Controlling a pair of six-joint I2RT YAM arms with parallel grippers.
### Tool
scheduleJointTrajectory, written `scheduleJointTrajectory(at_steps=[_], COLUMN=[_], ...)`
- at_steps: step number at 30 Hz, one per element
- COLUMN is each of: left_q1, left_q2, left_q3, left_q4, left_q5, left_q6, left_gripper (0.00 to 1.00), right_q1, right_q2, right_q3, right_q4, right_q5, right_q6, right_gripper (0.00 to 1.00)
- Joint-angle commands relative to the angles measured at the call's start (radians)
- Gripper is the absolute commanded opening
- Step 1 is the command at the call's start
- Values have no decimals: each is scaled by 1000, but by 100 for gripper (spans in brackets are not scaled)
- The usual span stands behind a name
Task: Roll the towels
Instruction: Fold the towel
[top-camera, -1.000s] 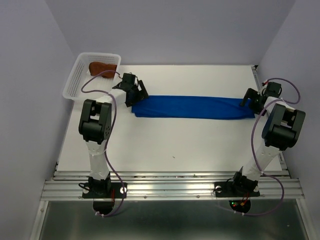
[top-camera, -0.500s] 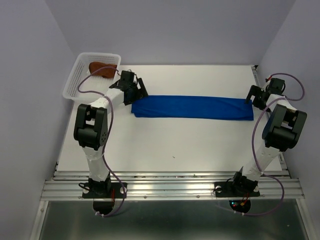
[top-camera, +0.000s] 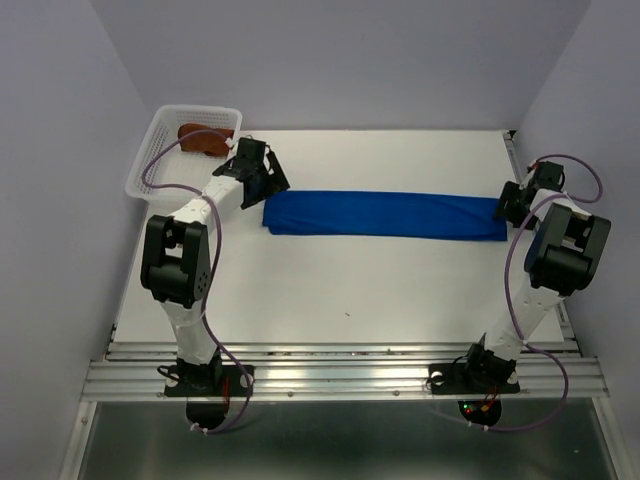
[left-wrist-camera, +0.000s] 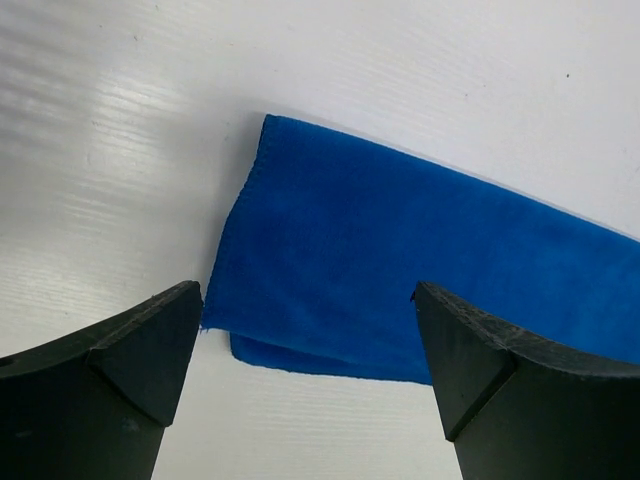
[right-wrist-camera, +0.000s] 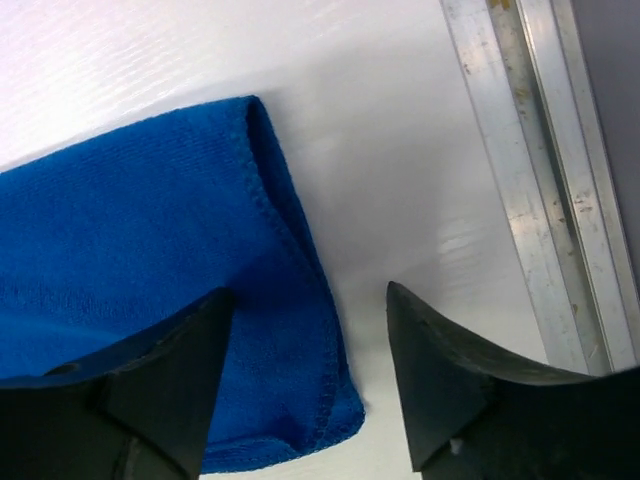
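Note:
A royal blue towel (top-camera: 385, 214) lies folded as a long flat strip across the table. My left gripper (top-camera: 268, 184) hovers open at its left end, and in the left wrist view the folded end (left-wrist-camera: 400, 270) lies just beyond the wide-apart fingertips (left-wrist-camera: 150, 340). My right gripper (top-camera: 509, 205) sits at the strip's right end. The stitched corner of the blue towel (right-wrist-camera: 150, 260) lies between its fingers (right-wrist-camera: 440, 360), which stand apart and touch nothing. A rust-brown towel (top-camera: 203, 139) rests in the basket.
A white mesh basket (top-camera: 147, 160) stands at the back left corner, just behind the left gripper. An aluminium rail (right-wrist-camera: 530, 180) runs along the table's right edge, close beside the right gripper. Purple walls enclose three sides.
My right gripper has settled lower over the towel's right end and its jaws have narrowed. My left arm has swung its elbow leftward, with the gripper staying wide at the left end.

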Motion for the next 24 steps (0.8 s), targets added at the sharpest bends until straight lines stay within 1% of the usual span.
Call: scheduleJointTrajectory(at_steps=[1,3,4,6,7,8,9,10,11,12,13,14,15,16,17,18,19,20,21,24], left_q1=[1,1,1,1,1,1,1,1,1,1,0,-5,-7,-7,-8,-10,-10,-8,-11,-13], left_q2=[14,23,26,42,46,59,63,72,80,86,95,115,126,138,152,154,158,160,160,169], left_q3=[-15,-14,-15,-18,-20,-23,-26,-40,-46,-52,-55,-58,-55,-52,-54,-58,-63,-66,-71,-77], left_q4=[-8,-3,-2,9,15,20,27,49,63,78,93,110,109,104,100,103,103,103,106,112], left_q5=[-9,-5,4,18,33,37,43,55,57,95,131,141,150,147,146,144,144,146,144,147], left_q6=[-7,-9,-7,-4,0,-3,-3,9,17,17,32,33,37,36,34,34,29,31,31,39], left_gripper=[99,99,99,99,99,99,94,83,75,66,61,46,39,35,21,15,4,4,0,0], right_q1=[-10,-10,-10,-10,-10,-10,-10,-10,-10,-10,-10,-10,-10,-10,-10,-10,-10,-10,-10,-10], right_q2=[37,39,30,16,7,-13,-24,-41,-47,-52,-58,-64,-76,-82,-89,-95,-98,-99,-102,-115], right_q3=[-9,-9,-9,-3,6,23,23,39,51,63,72,89,95,102,108,121,129,138,157,181], right_q4=[-51,-51,-51,-51,-49,-49,-49,-46,-45,-48,-46,-46,-49,-49,-49,-54,-61,-70,-80,-115], right_q5=[-77,-49,-36,1,11,34,35,62,76,73,67,56,35,30,30,24,25,25,12,-48], right_q6=[22,33,34,42,36,33,22,13,8,-1,-1,-43,-57,-59,-61,-67,-68,-71,-74,-76], right_gripper=[53,35,23,17,12,11,9,7,4,3,2,2,1,1,1,1,1,1,1,1])
